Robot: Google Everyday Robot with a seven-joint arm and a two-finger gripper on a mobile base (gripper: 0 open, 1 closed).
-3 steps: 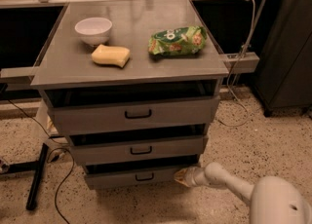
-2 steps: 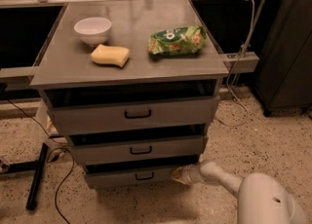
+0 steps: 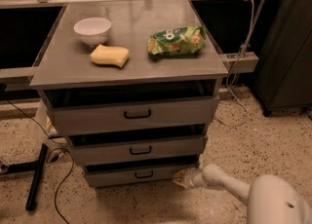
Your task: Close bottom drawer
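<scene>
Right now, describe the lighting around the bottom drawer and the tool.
Camera view: dim, warm light; deep shadow fills the gap above the bottom drawer; the tool sits at that drawer's right end, dimly lit; the cabinet top shows a sheen.

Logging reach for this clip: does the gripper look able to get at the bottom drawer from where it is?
Probably yes. The gripper sits low at the right end of the bottom drawer, at its front and seemingly touching it, and nothing stands between them.

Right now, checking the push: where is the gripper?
Low in the camera view, the gripper is at the right front corner of the bottom drawer, near the floor.
</scene>
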